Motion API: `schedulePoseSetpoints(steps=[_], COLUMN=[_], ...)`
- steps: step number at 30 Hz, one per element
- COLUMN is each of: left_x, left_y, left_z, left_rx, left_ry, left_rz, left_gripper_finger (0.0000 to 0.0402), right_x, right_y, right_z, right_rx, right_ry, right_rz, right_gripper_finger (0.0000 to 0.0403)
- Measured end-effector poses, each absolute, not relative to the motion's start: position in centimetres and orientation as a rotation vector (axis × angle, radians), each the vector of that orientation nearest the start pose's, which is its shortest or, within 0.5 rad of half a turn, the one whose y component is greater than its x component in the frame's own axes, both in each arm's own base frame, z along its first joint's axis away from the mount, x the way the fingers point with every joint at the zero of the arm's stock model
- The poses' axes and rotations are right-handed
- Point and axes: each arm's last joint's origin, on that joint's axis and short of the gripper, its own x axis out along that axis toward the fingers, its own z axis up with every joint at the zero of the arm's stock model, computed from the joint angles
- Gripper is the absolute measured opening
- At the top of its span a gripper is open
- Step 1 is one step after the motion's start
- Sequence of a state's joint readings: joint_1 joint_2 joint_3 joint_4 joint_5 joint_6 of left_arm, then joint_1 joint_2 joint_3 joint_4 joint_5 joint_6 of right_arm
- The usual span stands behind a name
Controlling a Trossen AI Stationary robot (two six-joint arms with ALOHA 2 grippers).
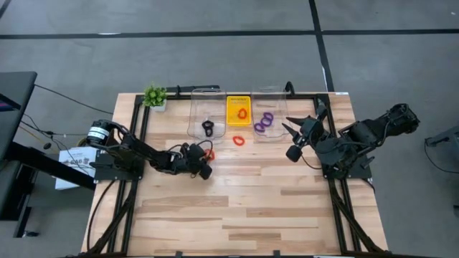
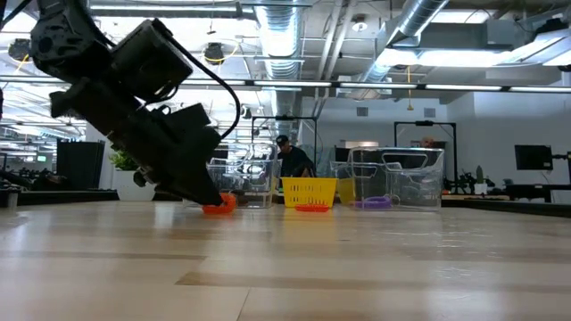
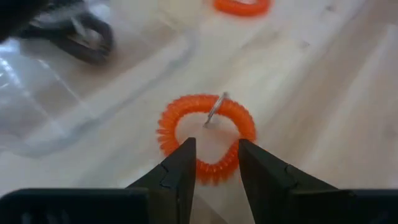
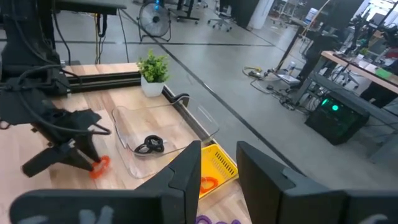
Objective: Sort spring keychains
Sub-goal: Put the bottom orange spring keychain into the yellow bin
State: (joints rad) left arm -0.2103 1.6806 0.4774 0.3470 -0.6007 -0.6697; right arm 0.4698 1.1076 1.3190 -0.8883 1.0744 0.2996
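An orange spring keychain (image 3: pixel 205 134) is at the wooden table, a small metal ring on its far side. My left gripper (image 3: pixel 216 149) slants down to it, one finger on each side of the coil's near arc; in the low view its tip (image 2: pixel 214 201) is down at the table by the keychain (image 2: pixel 220 205). A second orange keychain (image 1: pixel 238 140) lies on the table before the yellow tray (image 1: pixel 239 100), which holds another (image 1: pixel 242 113). My right gripper (image 1: pixel 290 138) hangs open, high over the table's right part. My left gripper straddles the near arc (image 3: pixel 214 171) of the orange coil, coming slanting down from the table's left. Whether the fingers touch it I cannot tell.
A clear container (image 1: pixel 193 107) at the far side holds a black keychain (image 1: pixel 208 128); another clear container (image 1: pixel 276 97) right of the yellow tray holds purple keychains (image 1: pixel 264 123). A small green plant (image 1: pixel 155 97) stands at the far left corner. The near half of the table is bare wood.
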Motion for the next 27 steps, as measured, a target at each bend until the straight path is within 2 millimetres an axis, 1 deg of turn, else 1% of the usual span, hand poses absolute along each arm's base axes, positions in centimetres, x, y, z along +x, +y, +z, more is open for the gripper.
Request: schedulePoseSetpoints(steps=[6, 8, 14, 19, 27], left_x=[24.6, 24.3, 23.7, 23.2, 23.0], left_y=[-6.2, -7.0, -9.0, -10.1, -11.6], left_z=[9.0, 8.9, 8.8, 8.9, 9.1], left_rx=[-0.32, -0.331, -0.3, -0.288, -0.265], left_ry=[0.622, 0.641, 0.649, 0.652, 0.656], left_rz=[0.525, 0.475, 0.403, 0.354, 0.275], left_gripper_finger=[0.0117, 0.0117, 0.0117, 0.0117, 0.0117], right_x=[18.3, 18.3, 18.4, 18.6, 19.3], right_y=[6.4, 6.4, 6.5, 6.9, 7.7], right_z=[39.9, 39.9, 39.8, 39.6, 38.7], right_rx=[-0.194, -0.194, -0.191, -0.18, -0.194], right_ry=[0.397, 0.397, 0.398, 0.41, 0.437], right_rz=[-0.642, -0.642, -0.641, -0.609, -0.565], right_gripper_finger=[0.0092, 0.0092, 0.0092, 0.0092, 0.0092])
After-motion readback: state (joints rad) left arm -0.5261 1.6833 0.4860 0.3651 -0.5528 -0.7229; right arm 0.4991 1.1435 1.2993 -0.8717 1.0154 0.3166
